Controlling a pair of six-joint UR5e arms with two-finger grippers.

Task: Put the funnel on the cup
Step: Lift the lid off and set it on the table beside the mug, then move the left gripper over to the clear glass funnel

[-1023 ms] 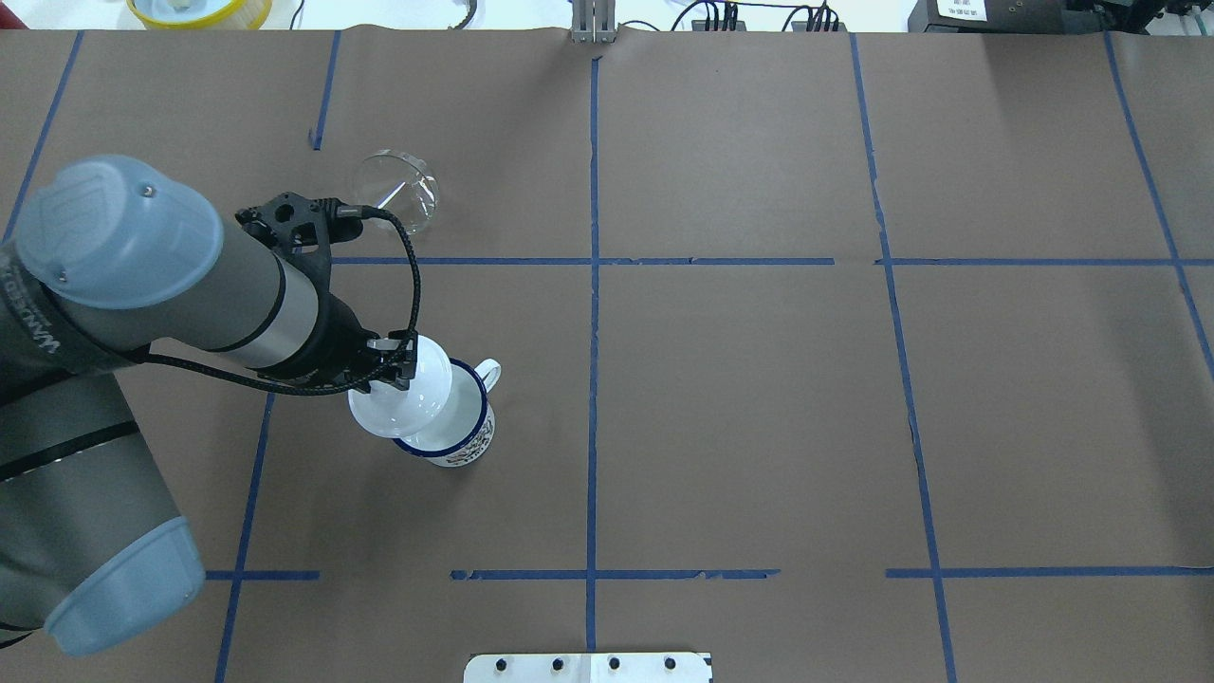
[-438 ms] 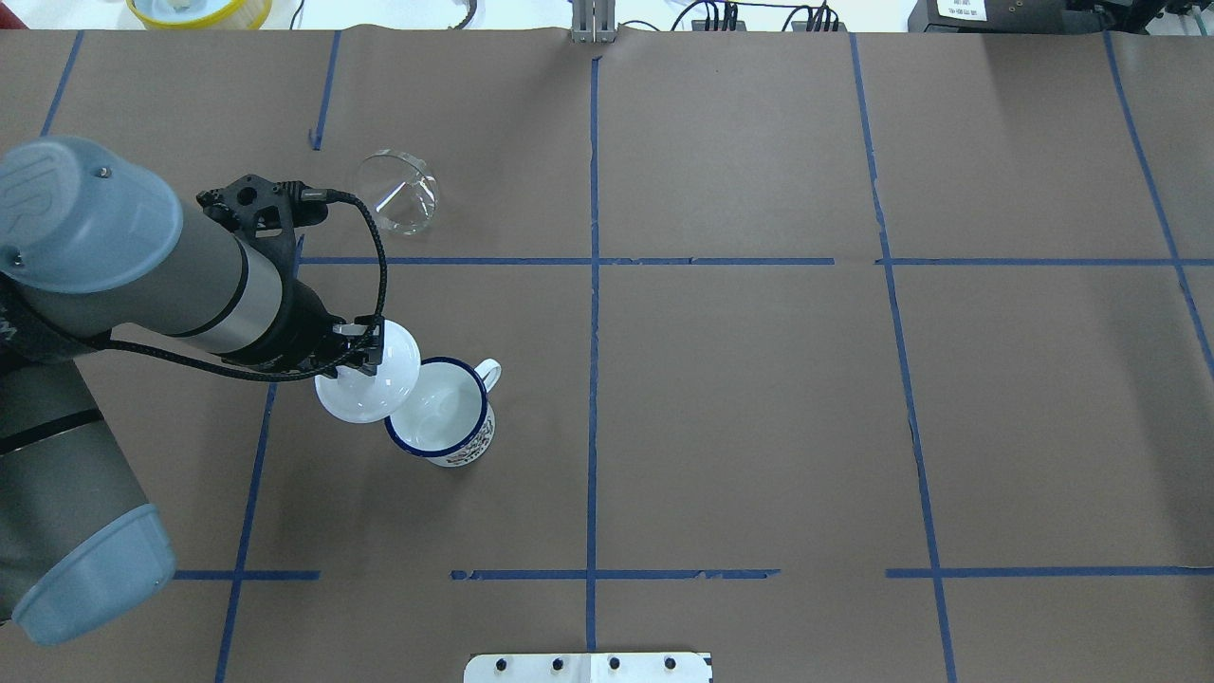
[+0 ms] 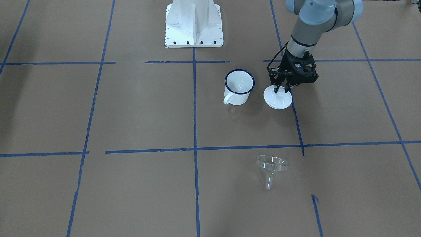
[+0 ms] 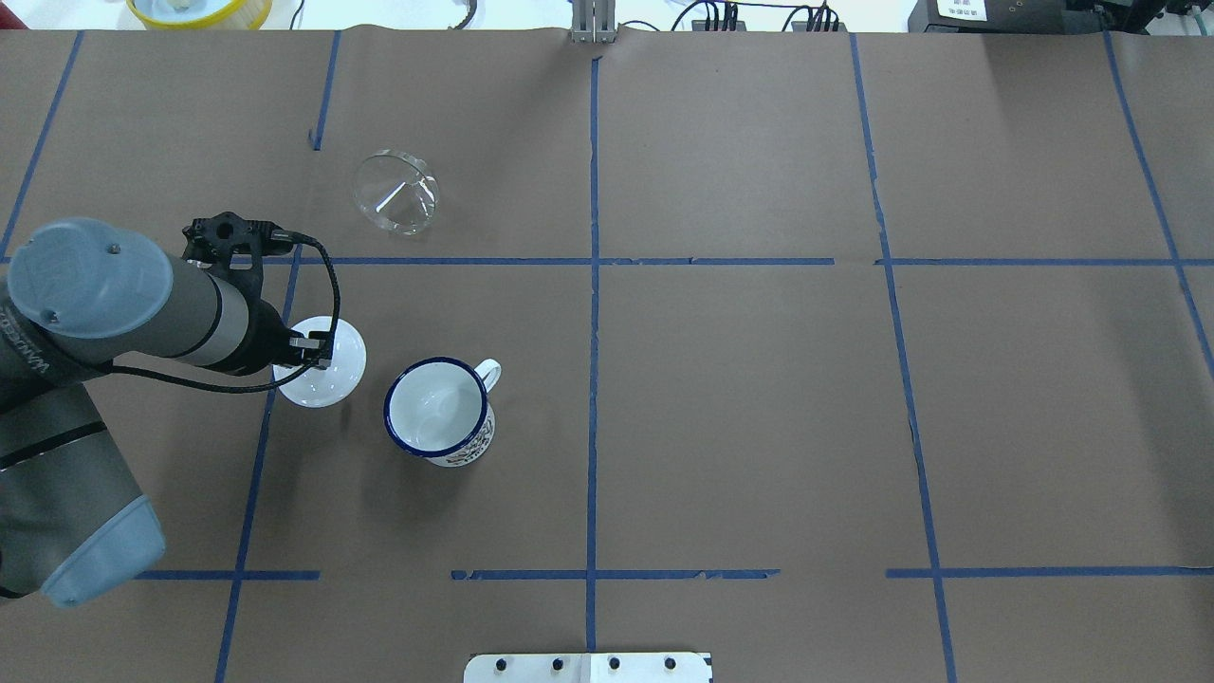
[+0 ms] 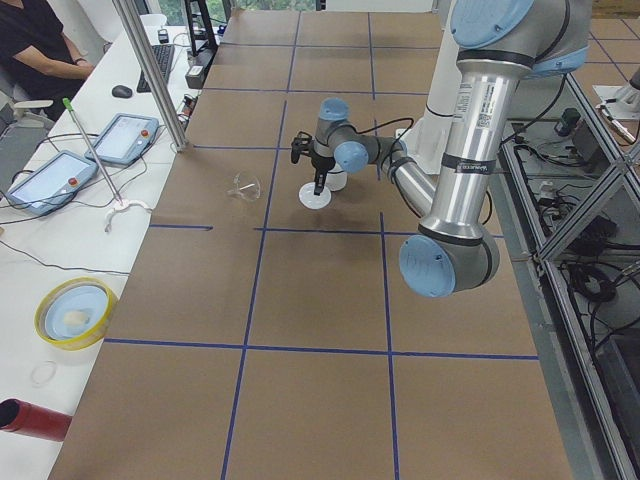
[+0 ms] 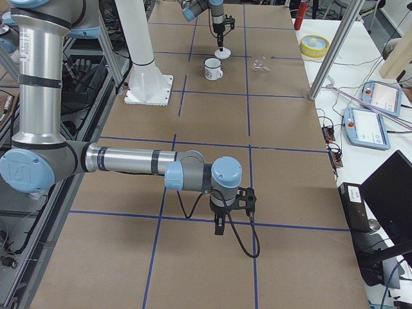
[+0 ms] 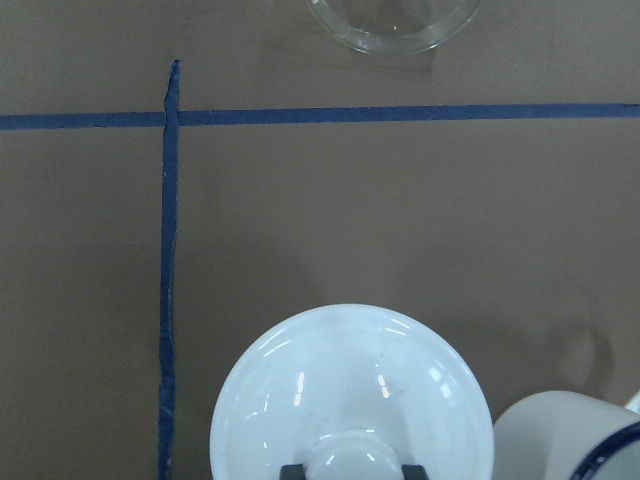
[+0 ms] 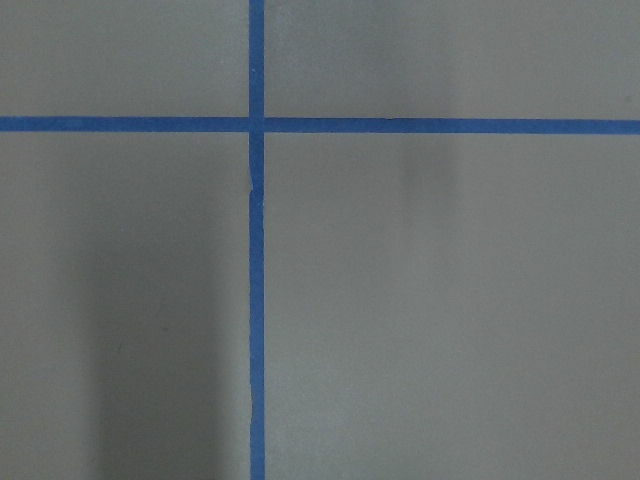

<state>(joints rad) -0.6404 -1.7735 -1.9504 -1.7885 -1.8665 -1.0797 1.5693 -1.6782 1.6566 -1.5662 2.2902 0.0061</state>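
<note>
The cup point(image 4: 438, 408) is a white mug with a dark blue rim. It stands open and upright left of the table's middle, and also shows in the front view point(image 3: 239, 86). The clear funnel point(image 4: 395, 193) lies tilted on the paper beyond it, also in the front view point(image 3: 272, 166) and at the top of the left wrist view point(image 7: 390, 20). My left gripper point(image 4: 311, 349) is shut on the knob of a round white lid point(image 4: 322, 370) and holds it low, just left of the cup. My right gripper point(image 6: 219, 228) shows only in the exterior right view, so I cannot tell its state.
The robot's white base plate point(image 3: 194, 26) sits at the near table edge. Blue tape lines cross the brown paper. A yellow bowl point(image 4: 199, 9) and cables lie past the far edge. A side bench with tablets point(image 5: 120, 140) runs along the far side.
My left gripper has carried the white lid off the cup's mouth, leftward and lower. The cup's inside now shows. Funnel and cup have not moved.
</note>
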